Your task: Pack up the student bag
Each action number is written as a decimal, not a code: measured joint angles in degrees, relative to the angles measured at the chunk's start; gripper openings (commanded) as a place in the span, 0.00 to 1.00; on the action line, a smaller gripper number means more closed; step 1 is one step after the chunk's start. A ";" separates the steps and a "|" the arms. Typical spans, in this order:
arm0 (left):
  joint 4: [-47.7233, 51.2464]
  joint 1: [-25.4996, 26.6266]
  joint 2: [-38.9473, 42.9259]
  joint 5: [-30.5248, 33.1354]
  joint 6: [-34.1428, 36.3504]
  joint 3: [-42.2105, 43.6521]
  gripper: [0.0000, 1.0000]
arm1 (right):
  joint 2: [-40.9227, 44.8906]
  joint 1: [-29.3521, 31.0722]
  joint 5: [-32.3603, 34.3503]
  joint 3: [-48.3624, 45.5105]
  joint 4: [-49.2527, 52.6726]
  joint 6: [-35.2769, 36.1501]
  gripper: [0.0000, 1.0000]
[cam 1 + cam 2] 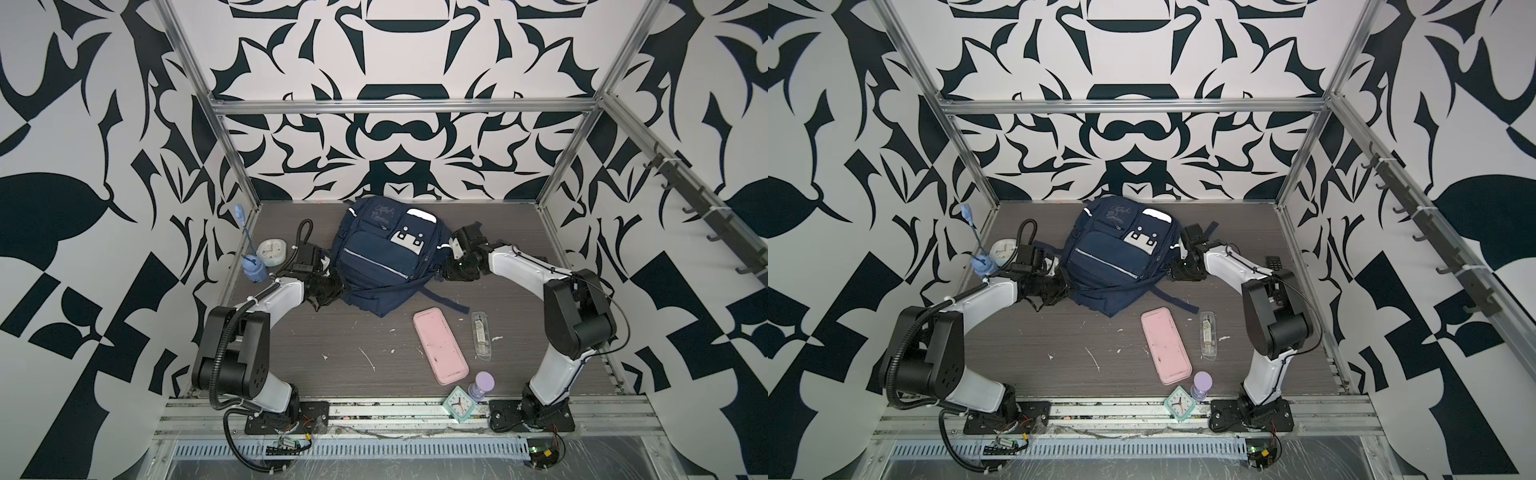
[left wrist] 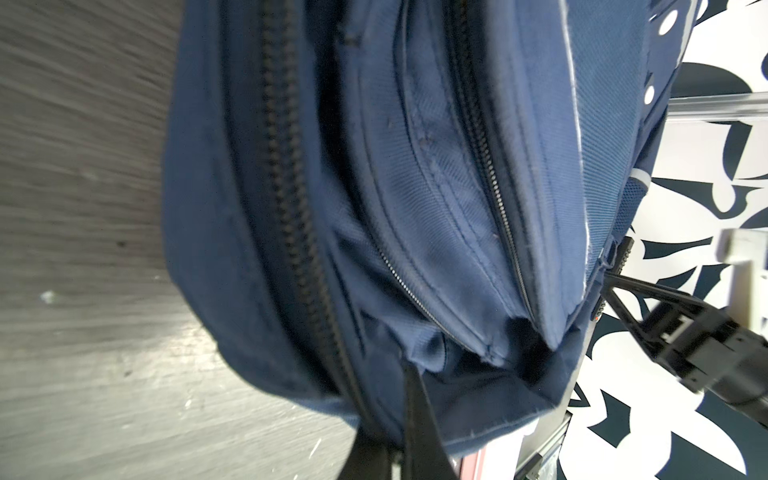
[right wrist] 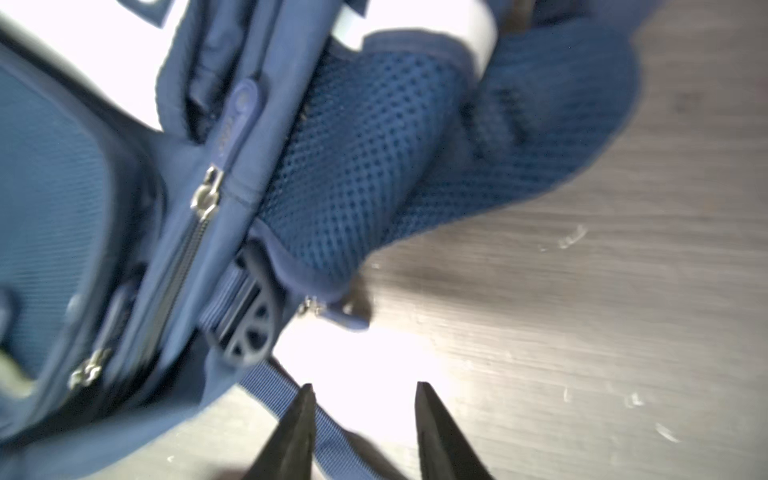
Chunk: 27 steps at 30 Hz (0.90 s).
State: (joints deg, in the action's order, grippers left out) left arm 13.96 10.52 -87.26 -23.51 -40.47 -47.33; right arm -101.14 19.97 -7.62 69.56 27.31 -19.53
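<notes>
The navy student bag lies flap-up at the back middle of the table. My left gripper presses into its lower left side. In the left wrist view that gripper is shut on a fold of bag fabric beside the big zipper. My right gripper sits at the bag's right side. In the right wrist view it is open over the table, holding nothing. A blue strap runs under one finger, next to the mesh pocket.
A pink case and a clear case lie at the front right. A teal clock and a purple-capped bottle stand at the front edge. At the left wall are a round clock and a blue bottle.
</notes>
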 measured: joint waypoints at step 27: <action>3.37 2.75 0.13 6.95 1.97 -4.61 0.50 | 8.85 4.98 0.61 -2.95 2.23 -0.92 0.50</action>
State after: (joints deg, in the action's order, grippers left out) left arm 17.32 13.28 -87.13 -16.56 -38.50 -51.94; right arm -92.29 24.95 -7.01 66.61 29.54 -20.45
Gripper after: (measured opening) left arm 0.462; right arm 0.500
